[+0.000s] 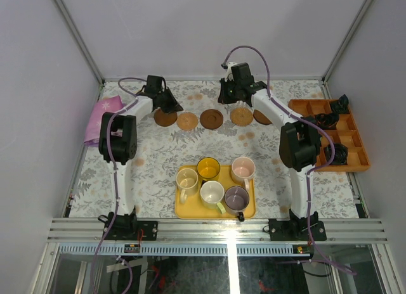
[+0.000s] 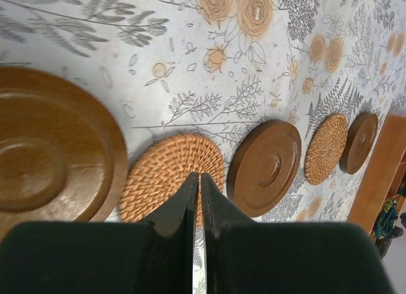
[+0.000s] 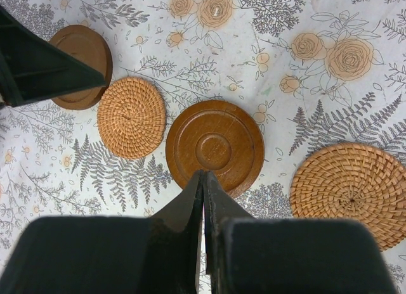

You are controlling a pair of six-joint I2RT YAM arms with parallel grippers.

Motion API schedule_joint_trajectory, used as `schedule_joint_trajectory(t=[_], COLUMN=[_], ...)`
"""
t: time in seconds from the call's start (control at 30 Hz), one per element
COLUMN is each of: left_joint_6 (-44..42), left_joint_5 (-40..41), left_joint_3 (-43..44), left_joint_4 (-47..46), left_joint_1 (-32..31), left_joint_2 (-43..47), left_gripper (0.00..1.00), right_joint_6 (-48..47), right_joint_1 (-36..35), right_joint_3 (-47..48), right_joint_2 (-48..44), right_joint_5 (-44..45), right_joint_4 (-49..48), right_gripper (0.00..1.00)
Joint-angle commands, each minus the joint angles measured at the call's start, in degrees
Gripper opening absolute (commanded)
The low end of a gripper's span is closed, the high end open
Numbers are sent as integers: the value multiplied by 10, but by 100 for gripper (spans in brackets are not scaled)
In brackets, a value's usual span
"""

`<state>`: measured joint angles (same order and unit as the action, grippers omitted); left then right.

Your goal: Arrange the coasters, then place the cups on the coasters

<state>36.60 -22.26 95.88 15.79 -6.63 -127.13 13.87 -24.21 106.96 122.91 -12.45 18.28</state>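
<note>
Five coasters in a row on a floral counter, five cups on a yellow tray.
The coasters lie side by side beyond the tray's far edge, dark wood and woven tan alternating. All five cups stand upright inside the tray. The left pincer hangs over the row beyond the tray's far left corner, closed and empty. The right pincer hangs over the row beyond the middle of the tray's far edge, likewise closed, holding nothing.
</note>
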Motion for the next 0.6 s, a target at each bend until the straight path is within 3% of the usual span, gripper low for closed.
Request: schedule_joint_trajectory(t=[0.0, 0.2, 0.57], left_joint_6=[-1, -7, -7], left_joint_5=[50, 131, 153], left_joint_3=[-32, -61, -17], left_joint_4=[-6, -4, 49], left_joint_1=[17, 42, 61], left_joint_2=[49, 69, 15], left_gripper=[3, 2, 2], right_joint_6=[-9, -11, -3], right_joint_1=[0, 1, 2], right_joint_3=[0, -8, -24], right_joint_2=[-46, -50, -53], right_joint_5=[12, 11, 7], right_joint_4=[0, 0, 4], right_gripper=[0, 0, 0])
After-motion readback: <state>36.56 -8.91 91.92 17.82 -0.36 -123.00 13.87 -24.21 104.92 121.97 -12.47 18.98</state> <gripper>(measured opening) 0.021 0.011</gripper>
